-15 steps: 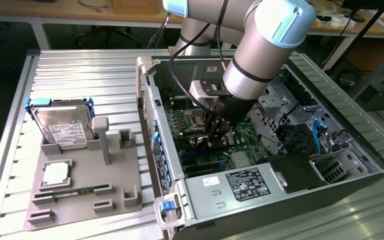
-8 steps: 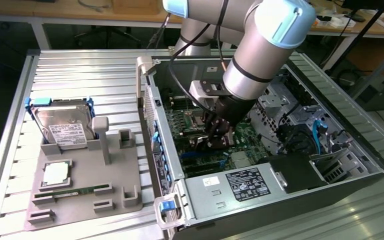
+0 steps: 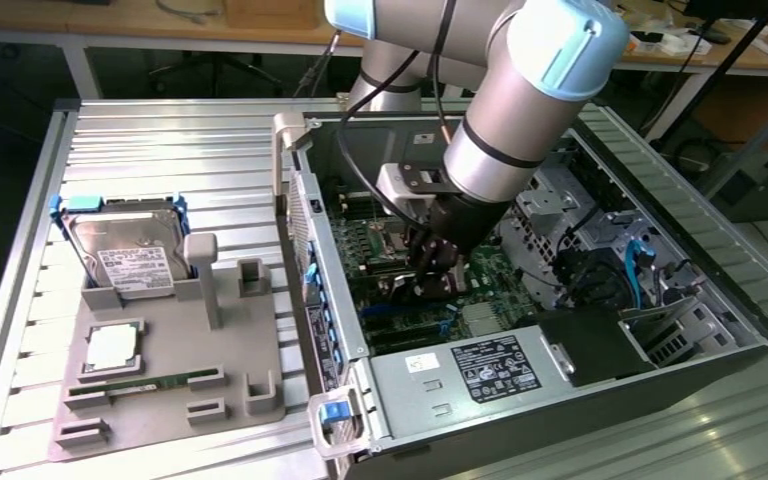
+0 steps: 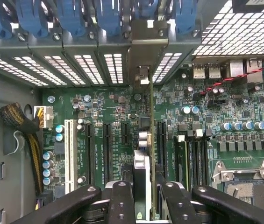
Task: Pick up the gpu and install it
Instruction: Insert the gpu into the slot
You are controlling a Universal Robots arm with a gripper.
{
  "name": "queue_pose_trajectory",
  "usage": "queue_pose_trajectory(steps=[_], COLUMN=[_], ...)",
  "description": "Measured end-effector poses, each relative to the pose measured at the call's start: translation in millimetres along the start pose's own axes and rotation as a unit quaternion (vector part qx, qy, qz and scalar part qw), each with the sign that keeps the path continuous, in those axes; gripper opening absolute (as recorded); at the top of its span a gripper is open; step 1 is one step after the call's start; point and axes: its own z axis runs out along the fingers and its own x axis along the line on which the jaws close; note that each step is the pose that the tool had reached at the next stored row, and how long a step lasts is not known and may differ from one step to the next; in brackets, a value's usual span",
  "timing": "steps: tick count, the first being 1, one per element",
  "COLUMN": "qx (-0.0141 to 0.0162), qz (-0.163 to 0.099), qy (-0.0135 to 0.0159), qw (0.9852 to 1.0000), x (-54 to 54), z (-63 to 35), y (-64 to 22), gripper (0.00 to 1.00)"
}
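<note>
At the exterior view's left, the grey fixture tray (image 3: pixel 157 400) holds the hard drive (image 3: pixel 124 250) upright in its blue rails, a processor (image 3: pixel 113 347) and a memory stick (image 3: pixel 144 384); all lie well apart from the work. At centre, the open computer case (image 3: pixel 357 400) lies on its side with the motherboard (image 3: pixel 384 250) exposed; the arm reaches down into it.

The gripper (image 4: pixel 143 196) stands narrow, its jaws closed on the gpu (image 4: pixel 143 158), held edge-on over the motherboard; its silver bracket (image 4: pixel 141 60) sits against the rear slot wall among the blue retainer clips (image 4: pixel 66 14).

Risks, in my judgement: the card edge may miss the expansion slot (image 4: pixel 161 140) and bear on neighbouring components; a tilted card would seat at one end only; the bracket could catch on the rear wall.

Room: long slots flank the card closely on both sides; at the exterior view's right, the drive cage (image 3: pixel 558 215) and power supply (image 3: pixel 491 370) hem the arm in, leaving upward withdrawal as the freest path.
</note>
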Motion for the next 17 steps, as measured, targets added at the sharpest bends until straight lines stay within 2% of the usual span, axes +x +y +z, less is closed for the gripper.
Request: queue_pose_trajectory(steps=[2,3,5,8,17], qx=[-0.001,-0.0027,-0.0098,-0.0163,-0.0172], qz=[0.0,0.0,0.0,0.0,0.0], qy=[0.0001,0.0,0.0,0.0002,0.0003], qw=[1.0,1.0,1.0,0.9999,0.9999], x=[0.0,0.0,0.0,0.0,0.0], z=[0.0,0.1,0.1,0.1,0.0], y=[0.2,0.1,0.1,0.2,-1.0], gripper=[0.27,0.27,0.27,0.27,0.27])
